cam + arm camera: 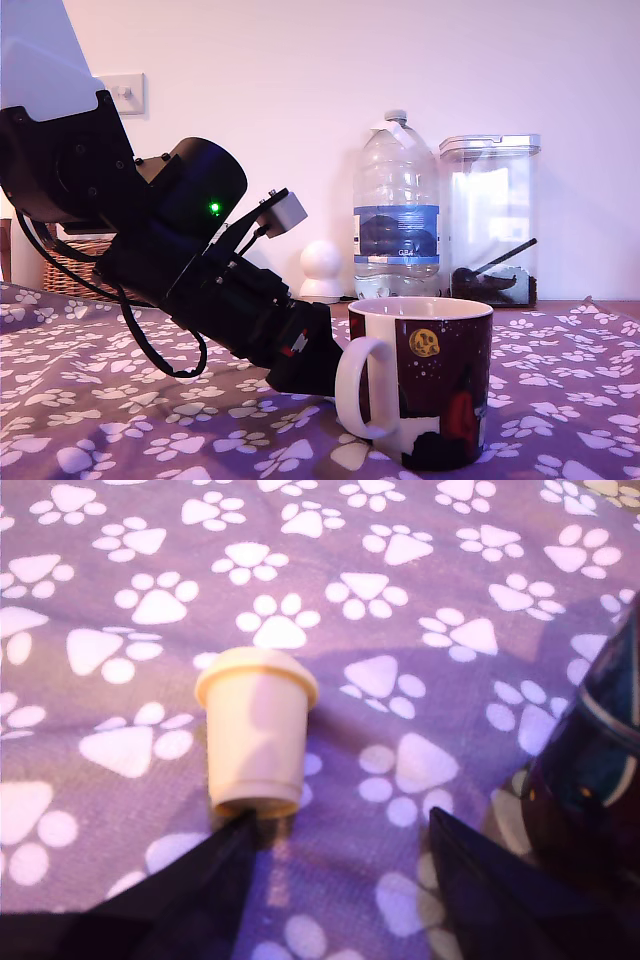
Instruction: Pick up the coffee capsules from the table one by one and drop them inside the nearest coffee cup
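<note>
Coffee capsule (256,742) lies on the paw-print purple cloth (420,570), touching one fingertip of the spread, empty gripper (340,880); white wall (300,70) behind.

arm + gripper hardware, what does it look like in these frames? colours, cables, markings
The arm is matte black and blocky, with a rounded motor housing showing a small green LED. Black cables loop loosely beneath it. A small grey box-shaped camera module sits on a bracket on top, and there is a small red-and-white mark near the gripper end. The gripper has two black, wedge-shaped fingers.
</note>
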Available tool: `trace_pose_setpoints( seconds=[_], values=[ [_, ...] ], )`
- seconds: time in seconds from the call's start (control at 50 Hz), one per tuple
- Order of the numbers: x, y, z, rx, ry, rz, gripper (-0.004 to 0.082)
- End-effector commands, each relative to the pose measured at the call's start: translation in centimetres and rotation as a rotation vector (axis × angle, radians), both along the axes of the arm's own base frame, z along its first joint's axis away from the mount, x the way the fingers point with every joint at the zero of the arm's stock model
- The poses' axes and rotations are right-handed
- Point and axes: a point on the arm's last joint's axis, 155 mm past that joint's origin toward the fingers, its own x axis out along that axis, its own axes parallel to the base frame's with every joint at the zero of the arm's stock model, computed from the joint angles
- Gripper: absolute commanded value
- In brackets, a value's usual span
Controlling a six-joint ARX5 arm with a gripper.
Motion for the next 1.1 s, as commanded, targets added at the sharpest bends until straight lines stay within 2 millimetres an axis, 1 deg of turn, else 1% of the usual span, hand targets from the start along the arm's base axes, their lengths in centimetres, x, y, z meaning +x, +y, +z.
trace_pose_setpoints(
  seconds=[0.0,0.12,0.3,0.44,0.54,0.72,0.94,1.08],
  values=[
    [-1.5,0.2,-0.2,0.008,0.112,0.034,0.0467],
    [-1.3,0.4,-0.2,0.006,0.115,0.039,0.0467],
    [-0.6,1.4,-0.3,-0.002,0.115,0.063,0.0465],
    [0.0,2.0,0.5,-0.04,0.076,0.088,0.0465],
    [0.3,2.1,1.2,-0.07,0.046,0.095,0.0465],
    [0.8,2.3,1.8,-0.1,-0.027,0.118,0.0465],
    [0.3,1.2,2.3,-0.12,-0.055,0.099,0.0465],
    [0.2,0.7,2.2,-0.119,-0.077,0.099,0.0465]
  ],
)
